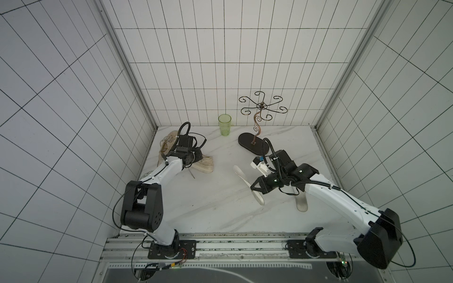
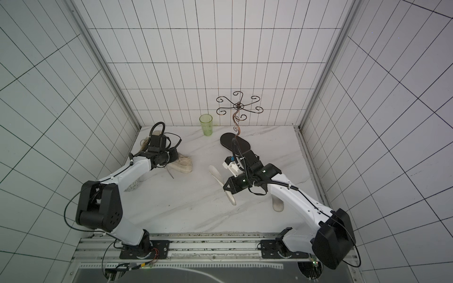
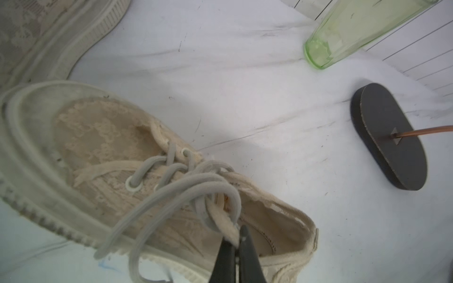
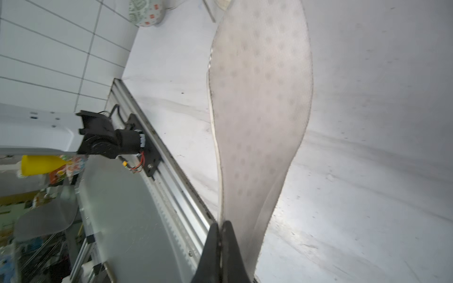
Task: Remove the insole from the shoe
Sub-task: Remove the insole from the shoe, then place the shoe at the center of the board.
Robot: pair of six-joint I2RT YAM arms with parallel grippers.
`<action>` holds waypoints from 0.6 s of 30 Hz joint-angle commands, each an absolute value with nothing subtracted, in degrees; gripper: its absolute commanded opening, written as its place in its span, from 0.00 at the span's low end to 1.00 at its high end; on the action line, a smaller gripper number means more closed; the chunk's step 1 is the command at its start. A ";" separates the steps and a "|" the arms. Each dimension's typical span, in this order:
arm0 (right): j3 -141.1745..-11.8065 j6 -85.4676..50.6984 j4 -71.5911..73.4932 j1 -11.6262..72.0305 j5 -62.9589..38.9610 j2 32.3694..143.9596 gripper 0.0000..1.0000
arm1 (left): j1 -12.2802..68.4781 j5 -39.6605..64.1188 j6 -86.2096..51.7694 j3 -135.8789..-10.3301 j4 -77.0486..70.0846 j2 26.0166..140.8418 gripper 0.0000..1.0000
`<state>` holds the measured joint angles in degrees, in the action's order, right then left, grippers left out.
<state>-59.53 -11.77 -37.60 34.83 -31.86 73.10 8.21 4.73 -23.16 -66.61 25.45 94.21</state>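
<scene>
Marble tabletop (image 1: pixel 220 208): right gripper (image 4: pixel 220 227) pinches the insole (image 1: pixel 241 175) by its edge, centre-right in a top view, clear of the shoe (image 3: pixel 110 147) whose tongue (image 3: pixel 226 226) left gripper (image 3: pixel 236 241) clamps; insole looks thin, light, floppy, so edge pinch seems right.

- You can read no text, brand or number on the shoe (image 3: pixel 98 147); the dark marks inside its heel are too blurred.
- The insole (image 4: pixel 259 98) shows you only a dot pattern.
- The print on the colourful packet (image 4: pixel 71 166) beyond the table is too small for you to read.
</scene>
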 commanded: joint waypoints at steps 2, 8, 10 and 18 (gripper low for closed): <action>-60.68 -8.99 -41.13 31.32 -22.61 72.77 0.00 | 7.84 8.26 -10.42 -75.35 30.44 100.29 0.00; -60.97 -7.75 -41.22 25.42 -21.60 71.86 0.00 | 7.27 9.57 -1.14 -81.86 30.21 103.29 0.00; -61.17 -7.00 -41.96 23.35 -19.36 71.72 0.00 | 6.48 9.83 2.05 -86.42 33.21 105.94 0.00; -61.51 -3.65 -43.79 15.35 -0.12 73.35 0.00 | 1.03 8.20 6.15 -96.25 39.46 115.39 0.00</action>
<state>-59.53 -6.70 -41.39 17.63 -10.61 72.86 2.59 8.82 2.35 -95.57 38.59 114.45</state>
